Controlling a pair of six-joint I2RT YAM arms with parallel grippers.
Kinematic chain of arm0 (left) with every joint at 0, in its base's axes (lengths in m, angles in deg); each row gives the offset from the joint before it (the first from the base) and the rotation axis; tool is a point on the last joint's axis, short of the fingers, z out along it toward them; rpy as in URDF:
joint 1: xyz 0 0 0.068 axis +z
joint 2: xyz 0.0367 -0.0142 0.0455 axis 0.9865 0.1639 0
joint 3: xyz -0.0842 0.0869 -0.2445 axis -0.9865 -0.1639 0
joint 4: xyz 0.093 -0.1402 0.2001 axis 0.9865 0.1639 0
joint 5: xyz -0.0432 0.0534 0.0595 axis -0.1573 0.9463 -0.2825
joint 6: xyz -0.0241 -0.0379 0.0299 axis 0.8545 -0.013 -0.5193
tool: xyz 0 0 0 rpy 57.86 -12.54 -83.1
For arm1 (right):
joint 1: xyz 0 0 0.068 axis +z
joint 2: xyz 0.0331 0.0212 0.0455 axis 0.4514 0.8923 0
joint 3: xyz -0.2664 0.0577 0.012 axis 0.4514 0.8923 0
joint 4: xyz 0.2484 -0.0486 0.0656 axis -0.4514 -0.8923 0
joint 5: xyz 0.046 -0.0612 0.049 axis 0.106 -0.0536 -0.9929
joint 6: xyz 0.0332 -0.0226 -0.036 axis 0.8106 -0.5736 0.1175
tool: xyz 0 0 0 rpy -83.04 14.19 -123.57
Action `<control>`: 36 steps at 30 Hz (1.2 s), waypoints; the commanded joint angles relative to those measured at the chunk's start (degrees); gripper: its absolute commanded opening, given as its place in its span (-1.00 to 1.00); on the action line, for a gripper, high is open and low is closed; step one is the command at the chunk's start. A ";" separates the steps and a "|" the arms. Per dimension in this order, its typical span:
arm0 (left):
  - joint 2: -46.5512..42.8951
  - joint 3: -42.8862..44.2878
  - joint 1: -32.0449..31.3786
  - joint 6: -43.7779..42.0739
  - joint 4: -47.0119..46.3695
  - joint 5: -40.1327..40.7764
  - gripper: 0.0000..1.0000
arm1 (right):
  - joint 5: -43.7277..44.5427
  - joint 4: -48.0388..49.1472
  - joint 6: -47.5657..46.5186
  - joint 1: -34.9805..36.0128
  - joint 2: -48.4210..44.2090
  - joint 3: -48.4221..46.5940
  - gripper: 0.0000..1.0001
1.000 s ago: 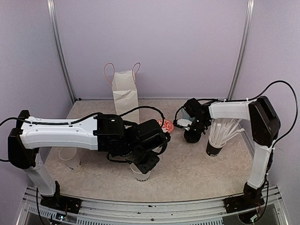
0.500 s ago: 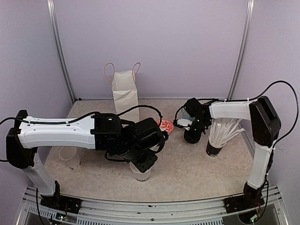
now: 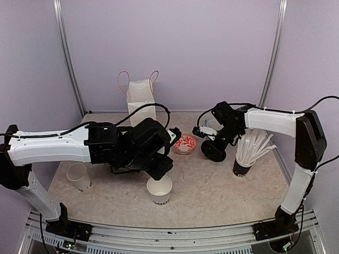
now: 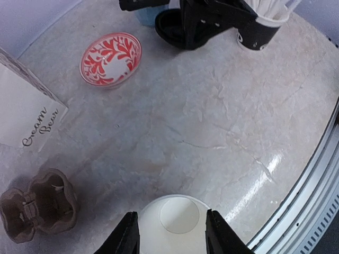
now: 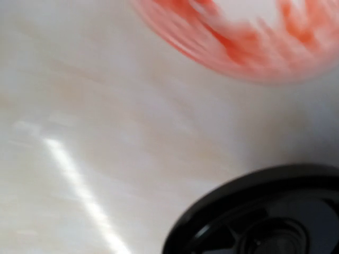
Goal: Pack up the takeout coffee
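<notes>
Two white paper cups stand open, without lids: one [image 3: 159,190] near the front middle, one [image 3: 78,177] at the left. In the left wrist view the front cup [image 4: 175,233] sits below and between my fingers. My left gripper [image 3: 160,170] [image 4: 171,213] is open and empty just above that cup. My right gripper [image 3: 218,142] is shut on a round black lid [image 3: 213,152] [image 5: 265,211] [image 4: 175,29], low over the table beside the red bowl. A second black lid lies on the table under the held one.
A white paper bag [image 3: 141,100] [image 4: 24,114] stands at the back. A red patterned bowl [image 3: 185,144] [image 4: 111,59] [image 5: 238,37], a dark cup of white straws [image 3: 244,161] [image 4: 259,26] and a light blue mug [image 4: 145,16] are at the right. A brown cardboard cup carrier [image 4: 37,209] lies near the bag.
My left gripper has risen and drawn back slightly above the front cup, which now stands uncovered. My right gripper has shifted slightly with the lid.
</notes>
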 commanded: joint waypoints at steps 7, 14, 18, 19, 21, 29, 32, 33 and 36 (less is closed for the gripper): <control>-17.42 -19.97 2.66 -14.04 -43.31 13.10 0.31 | -45.36 -3.45 -6.98 -0.46 -8.92 -10.08 -1.00; -21.21 -33.10 3.63 -27.26 -74.57 3.78 0.51 | -62.56 4.78 -1.83 -0.44 -13.18 -9.71 -1.00; -17.16 -32.24 3.55 -29.63 -79.48 -1.16 0.49 | -69.21 4.56 -0.47 -0.35 -12.69 -10.21 -1.00; -16.44 -32.36 3.59 -30.17 -81.15 -2.62 0.50 | -70.13 4.61 -0.40 -0.30 -12.74 -10.15 -1.00; -14.33 -31.94 3.81 -30.72 -83.99 -5.45 0.50 | -71.17 4.55 -0.29 0.08 -12.68 -10.15 -1.00; -7.54 -27.25 4.43 -31.17 -86.30 -9.15 0.52 | -71.69 3.38 -1.20 1.44 -12.57 -10.49 -1.00; -6.04 -26.30 5.15 -29.99 -86.90 -10.38 0.52 | -72.36 1.97 -2.75 2.09 -12.49 -10.49 -0.99; -5.75 -26.26 5.20 -29.86 -87.31 -10.35 0.51 | -72.37 1.59 -3.07 2.35 -12.48 -10.49 -0.99; -5.14 -26.67 5.35 -29.39 -89.23 -10.30 0.51 | -71.63 0.67 -4.07 3.14 -12.40 -10.49 -0.99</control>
